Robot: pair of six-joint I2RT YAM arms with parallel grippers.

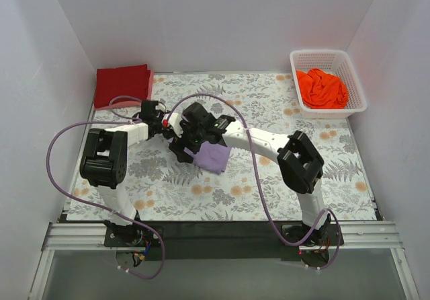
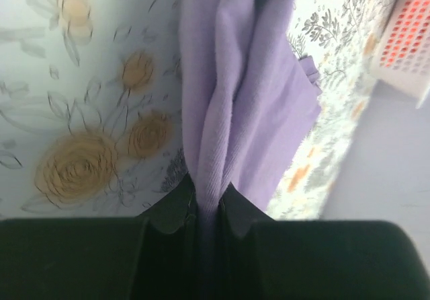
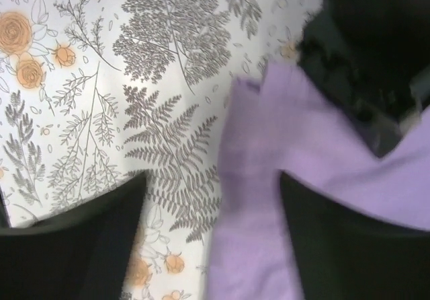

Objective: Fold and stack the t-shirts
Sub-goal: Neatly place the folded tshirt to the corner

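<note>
White walls stand around a table with a leafy flower cloth (image 1: 269,192) on it. From above, the dark red shirt (image 1: 122,83) lies folded flat at 10 o'clock. The orange shirt (image 1: 322,89) sits crumpled in the white basket (image 1: 359,101) at 2 o'clock. The purple shirt (image 1: 213,157) is a small bunch near the middle, where the left arm (image 1: 107,155) and the right arm (image 1: 302,160) meet. Here it looks nearly square, so I cannot tell its long way. The arms are very close together, so they could bump. In the left wrist view, the left claw (image 2: 208,202) is pinched tight on a thick fold of the purple shirt. The shirt runs long from 6 o'clock up to 12 o'clock, away from the claw. It is held as a bunch, so layers could slip out and the fold could fall open. In the right wrist view, the right claw (image 3: 211,206) is wide open and grips nothing. The shirt lies partly between its fingers, running from 6 o'clock toward 3 o'clock. If this claw shuts here, it may grab only an edge, and the shirt would twist.
</note>
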